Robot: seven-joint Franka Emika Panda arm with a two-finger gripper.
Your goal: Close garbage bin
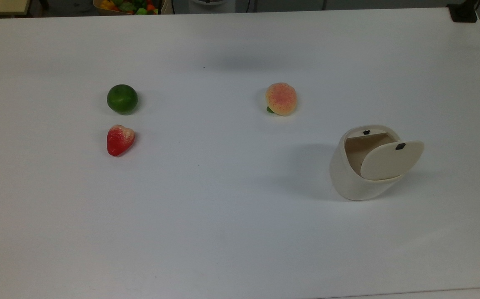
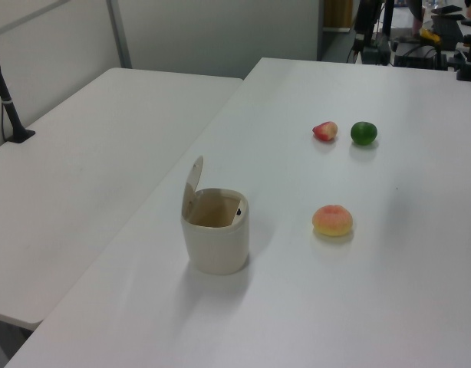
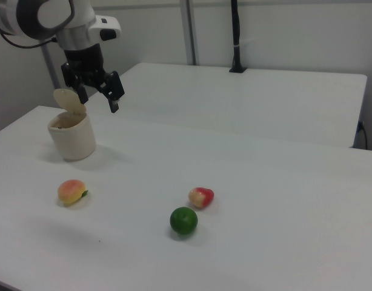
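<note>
Garbage bin (image 1: 358, 176): stood upright on the white tabletop (image 1: 206, 232), nearest the camera in the top view, toward the top view's right.
Lid (image 1: 391, 160): seen raised and swung to the top view's right, hinged at the rim; a small black tab is carried on it, and the cream interior is left exposed. In the left view the lid (image 2: 192, 184) is stood almost on edge at the left view's left rim.
Strawberry (image 1: 120, 139): laid on the top view's left, well apart from the bin.
Lime (image 1: 122, 99): placed just beyond the strawberry, near it but apparently not touching.
Peach (image 1: 281, 98): set farther back than the bin, left of it in the top view, with a green leaf at its base.
End effector (image 3: 99, 97): seen in the right view held above the tabletop, just to the right view's right of the raised lid (image 3: 69, 100); its two black fingers are spread apart, nothing gripped between them. The lid is not touched.
</note>
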